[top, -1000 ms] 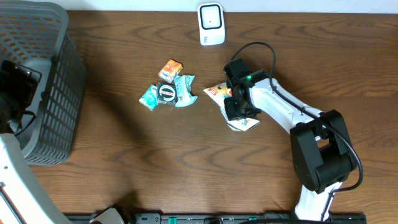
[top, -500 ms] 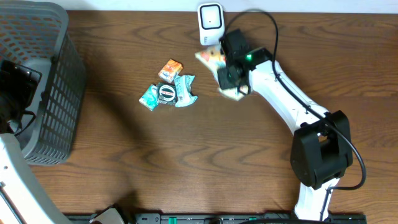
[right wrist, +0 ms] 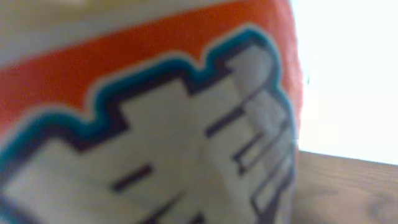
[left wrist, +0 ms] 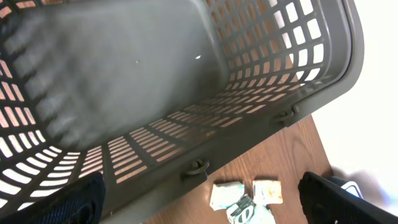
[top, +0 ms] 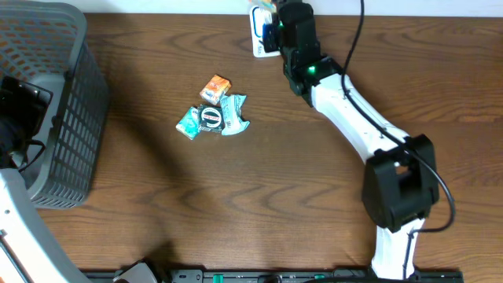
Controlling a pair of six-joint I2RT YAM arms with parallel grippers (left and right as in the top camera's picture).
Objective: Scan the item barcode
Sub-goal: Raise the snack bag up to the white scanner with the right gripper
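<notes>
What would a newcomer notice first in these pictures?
The right gripper is shut on a packet, held up against the white scanner at the far edge of the table. In the right wrist view that packet fills the frame, orange with blurred print. A grey basket stands at the left, and a small pile of packets lies near the middle.

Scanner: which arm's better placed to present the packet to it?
Right. The right gripper is shut on the packet, already up at the scanner. The left gripper hangs open at the basket, far from both, holding nothing.
</notes>
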